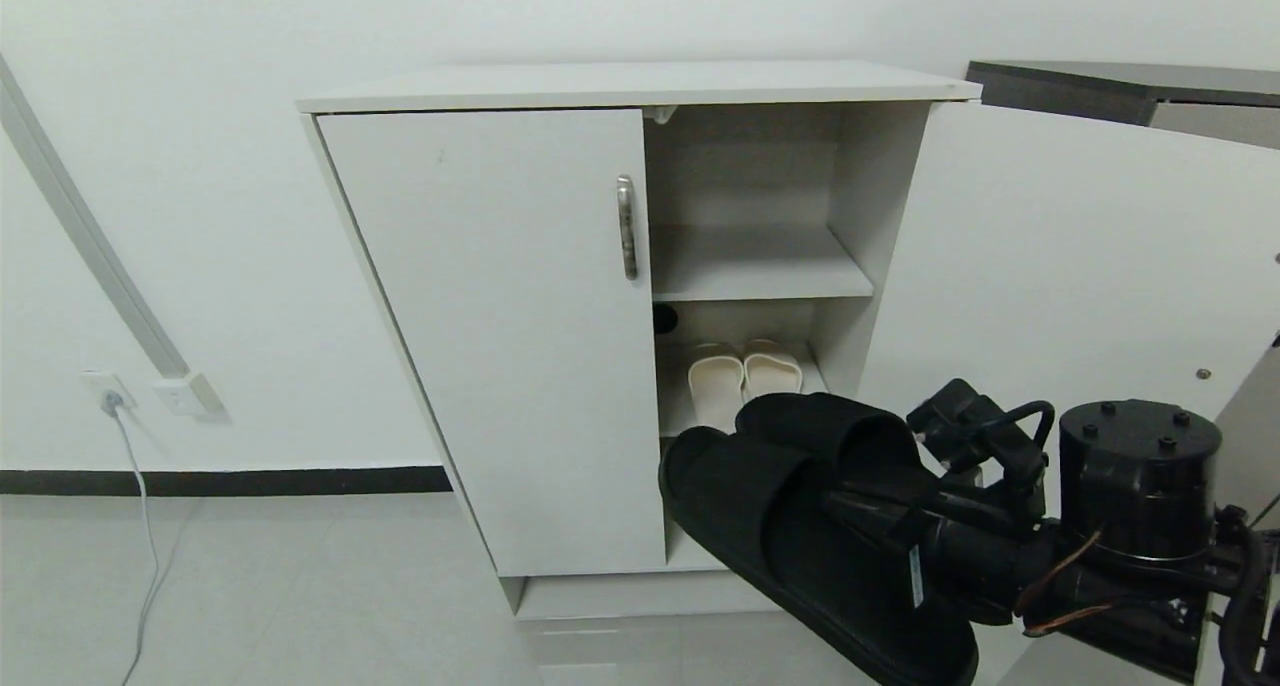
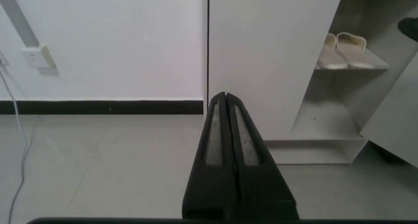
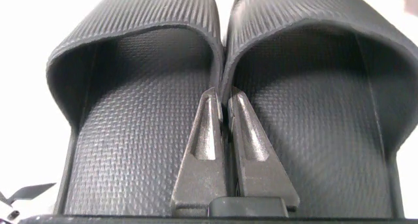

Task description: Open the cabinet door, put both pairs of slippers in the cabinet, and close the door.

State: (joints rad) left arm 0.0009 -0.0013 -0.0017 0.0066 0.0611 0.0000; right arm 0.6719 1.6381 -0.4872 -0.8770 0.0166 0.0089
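Blk slippers (image 3: 144,87) sat clamped in R gripper (image 3: 223,96) at cabinet (image 1: 640,84) mouth, door (image 1: 1060,256) open; L gripper (image 2: 226,100) was clenched, empty. White slippers (image 1: 745,371) already lay shelved; stowing the blk ones and shutting door remained.

Right pincer (image 3: 224,98) clamps the black slippers (image 3: 130,87) by their touching inner walls; left pincer (image 2: 225,98) pressed together, pointing forward.

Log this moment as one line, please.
door open | white slippers shelved | right gripper: jaws shut on black slippers | left gripper: jaws shut, empty
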